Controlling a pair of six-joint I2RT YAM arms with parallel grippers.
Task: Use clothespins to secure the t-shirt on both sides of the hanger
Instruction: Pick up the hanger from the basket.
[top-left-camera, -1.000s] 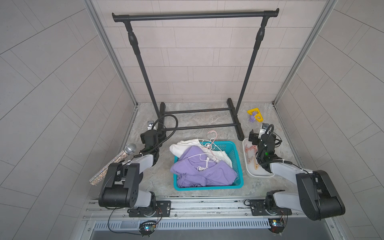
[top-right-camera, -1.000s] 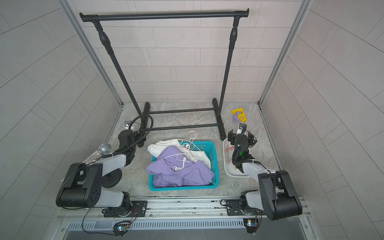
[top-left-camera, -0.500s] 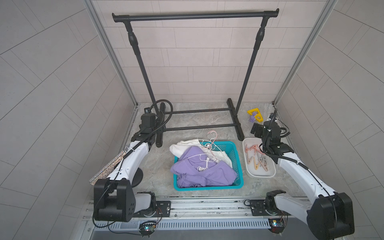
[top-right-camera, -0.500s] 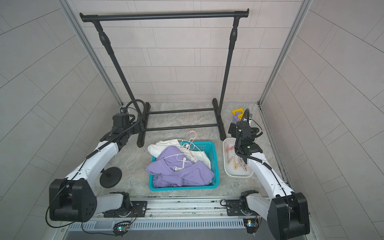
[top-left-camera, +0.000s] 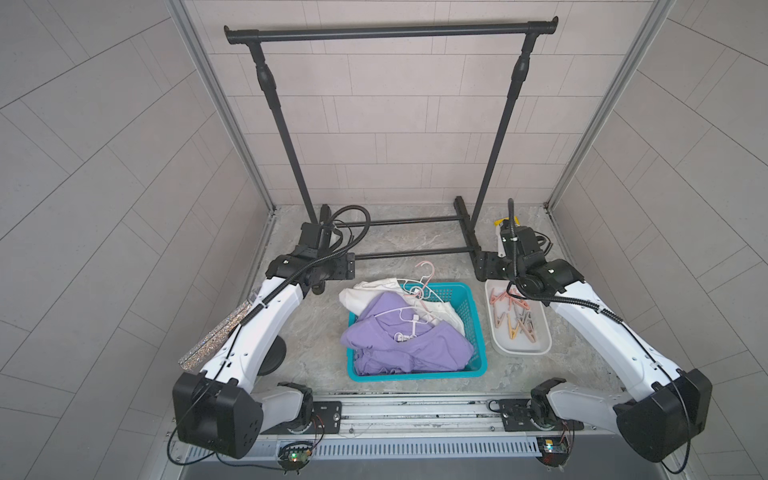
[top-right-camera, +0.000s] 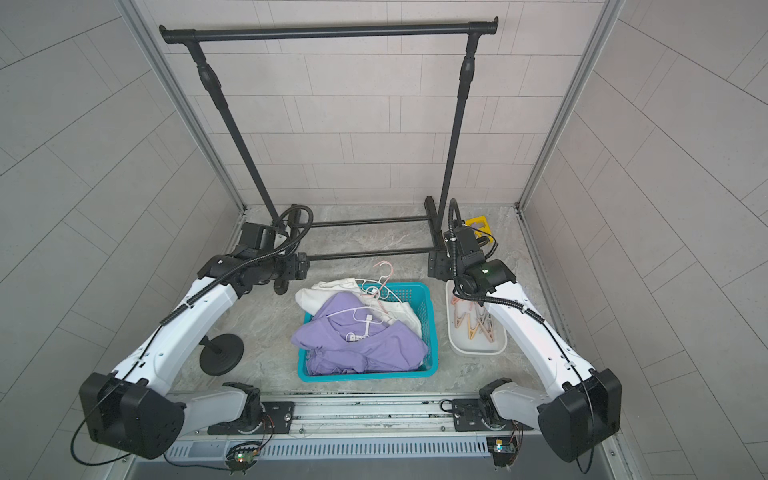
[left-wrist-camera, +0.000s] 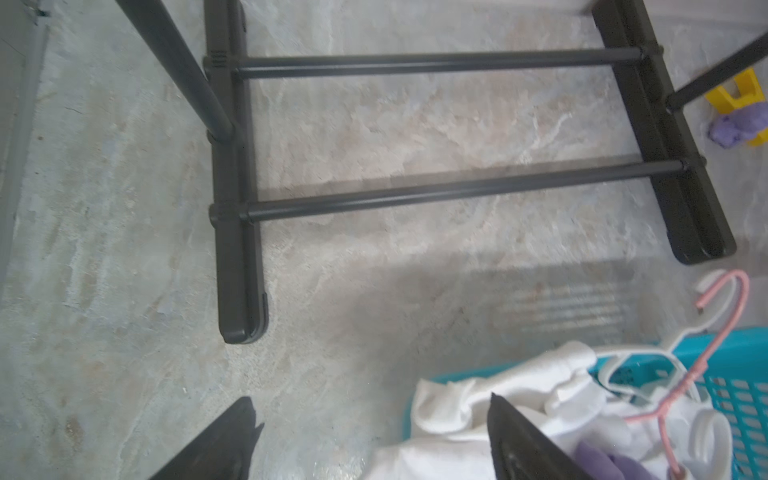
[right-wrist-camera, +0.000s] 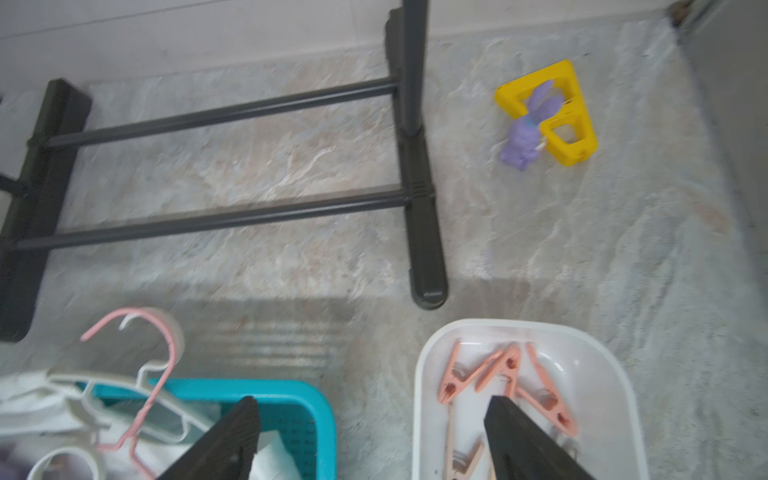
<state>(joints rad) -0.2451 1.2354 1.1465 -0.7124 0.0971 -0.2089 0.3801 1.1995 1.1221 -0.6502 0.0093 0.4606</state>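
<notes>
Left gripper (left-wrist-camera: 370, 405): jaws wide, empty, above the floor beside the teal basket (top-left-camera: 471, 307) | right gripper (right-wrist-camera: 370, 405): wide, empty, between the basket and the white tray (right-wrist-camera: 519, 325) | clothespins (top-left-camera: 513, 316): in the tray, right of centre in both top views | purple t-shirt (top-left-camera: 409, 345) and white hanger (top-left-camera: 399, 318): heaped in the basket, lower centre | step: I judge nothing is pinned yet | next: I'd lower the right gripper onto one salmon pin's handle end.

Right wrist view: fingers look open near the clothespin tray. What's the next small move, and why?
Probably slide the right gripper over the white tray and lower onto a salmon-pink clothespin: its fingers stand open and empty, framing the gap between teal basket and tray, with no clothespin picked up yet.
</notes>
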